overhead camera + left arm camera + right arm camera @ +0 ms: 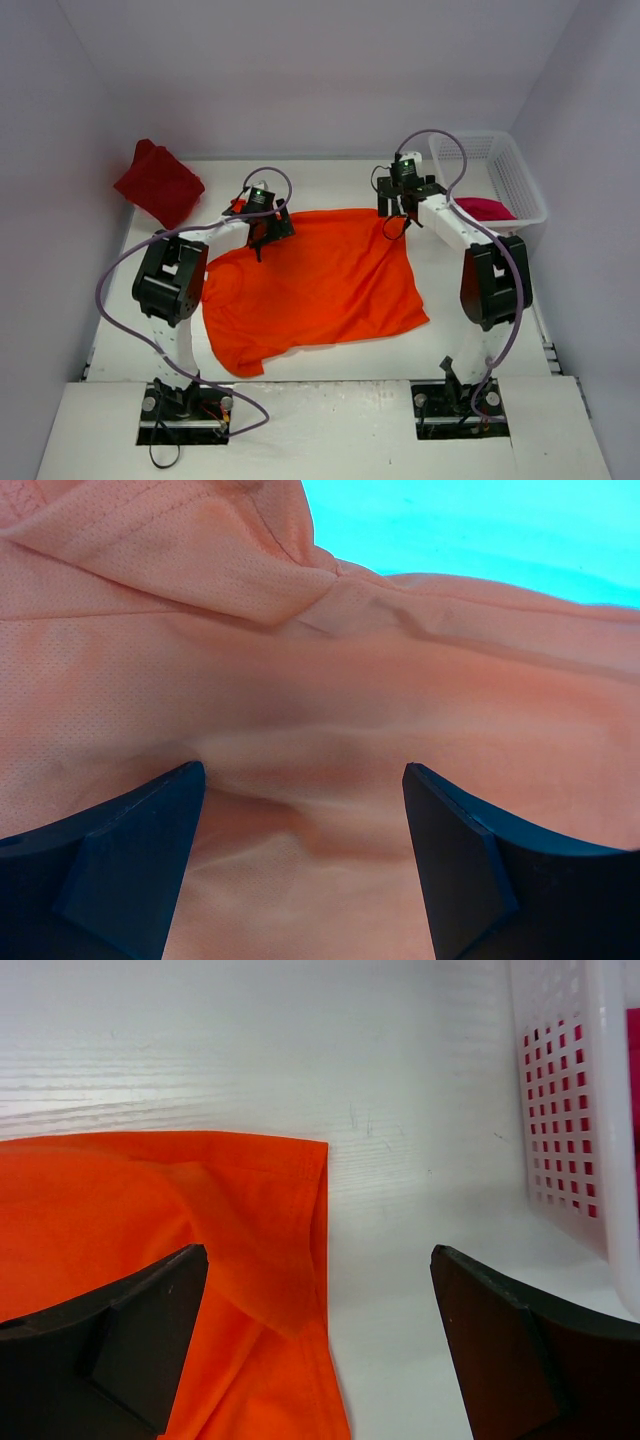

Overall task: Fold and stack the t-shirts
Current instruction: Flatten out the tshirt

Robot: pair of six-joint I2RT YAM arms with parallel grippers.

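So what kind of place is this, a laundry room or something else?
Probably a robot test booth: plain white walls box in a white table, with the left arm and right arm bolted at its near edge.

orange t-shirt (pixel 150 1220) corner, white basket (pixel 565 1110), table (pixel 250 1050)

You have the orange t-shirt (pixel 320 280) in soft matt cloth, its fine pinhole knit and stitched seams plain up close; the dark red t-shirt (pixel 158 183) and the crimson-pink t-shirt (pixel 485 208) look like the same dull, soft fabric. Your table (pixel 250 1050) is smooth white with a faint wood-like grain, and the basket (pixel 522 182) is white moulded plastic mesh with a slight sheen. The fingers (pixel 130 870) of your left gripper (pixel 304 770) and right gripper (pixel 318 1250) are matt black, hard and flat-faced, like plastic.
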